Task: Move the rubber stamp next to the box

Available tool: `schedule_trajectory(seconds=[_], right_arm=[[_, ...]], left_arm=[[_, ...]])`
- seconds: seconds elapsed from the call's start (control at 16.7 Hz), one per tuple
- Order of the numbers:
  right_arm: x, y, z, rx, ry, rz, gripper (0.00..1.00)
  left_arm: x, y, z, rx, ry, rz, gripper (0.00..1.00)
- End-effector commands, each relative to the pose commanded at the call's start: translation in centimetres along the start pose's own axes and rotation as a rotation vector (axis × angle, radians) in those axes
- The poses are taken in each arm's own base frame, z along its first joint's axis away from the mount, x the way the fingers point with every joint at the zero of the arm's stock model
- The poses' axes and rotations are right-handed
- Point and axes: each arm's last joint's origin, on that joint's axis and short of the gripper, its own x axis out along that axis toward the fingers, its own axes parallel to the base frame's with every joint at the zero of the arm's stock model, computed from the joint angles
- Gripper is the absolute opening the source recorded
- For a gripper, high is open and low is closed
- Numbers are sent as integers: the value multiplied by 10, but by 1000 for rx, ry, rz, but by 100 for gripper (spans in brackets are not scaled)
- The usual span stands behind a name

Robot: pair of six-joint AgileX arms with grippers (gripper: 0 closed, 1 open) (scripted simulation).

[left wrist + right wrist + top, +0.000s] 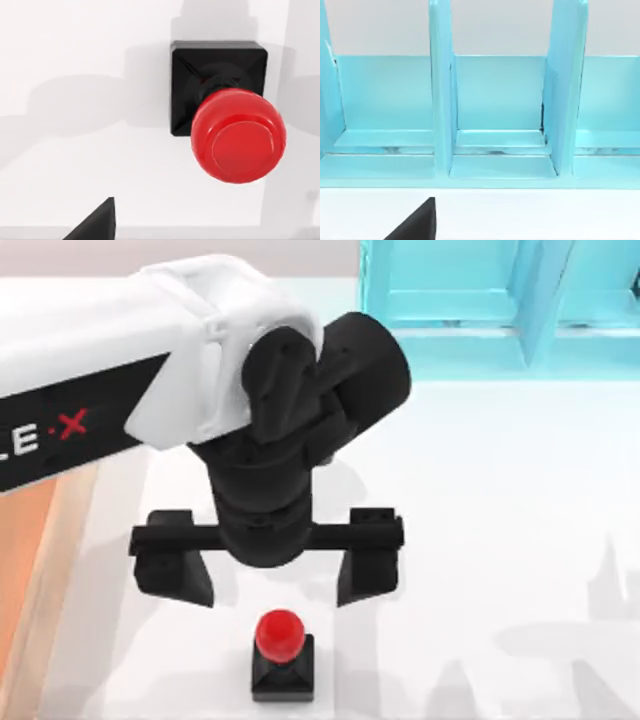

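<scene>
Bright, even light falls from above on the white desk (500,520). Soft grey shadows spread under the left arm's black hand (270,585) and beside the black-based rubber stamp with a glossy red knob (235,130), which carries a faint sheen. The cyan shelf-like structure (495,100) is evenly lit.

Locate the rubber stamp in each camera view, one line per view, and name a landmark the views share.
Top view: the rubber stamp stands near the bottom edge, just below the open left pincer.
Left wrist view: rubber stamp at centre-right, red knob over black base.
Right wrist view: not in it.
Shared landmark: the cyan shelf, in the top and right wrist views.
</scene>
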Motion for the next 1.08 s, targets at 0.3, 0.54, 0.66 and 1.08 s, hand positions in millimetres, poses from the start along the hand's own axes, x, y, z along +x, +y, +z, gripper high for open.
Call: schedule_trajectory(seconds=[0.3,0.54,0.66,1.08], right_arm=[[0,0,0,0,0,0,100],[0,0,0,0,0,0,100],[0,0,0,0,0,0,100],[0,0,0,0,0,0,100]], left_arm=[[1,1,1,-3,-1,-2,100],[32,-1,2,0,4,4,100],[56,-3,4,0,-6,-7,100],[100,0,0,0,0,0,100]])
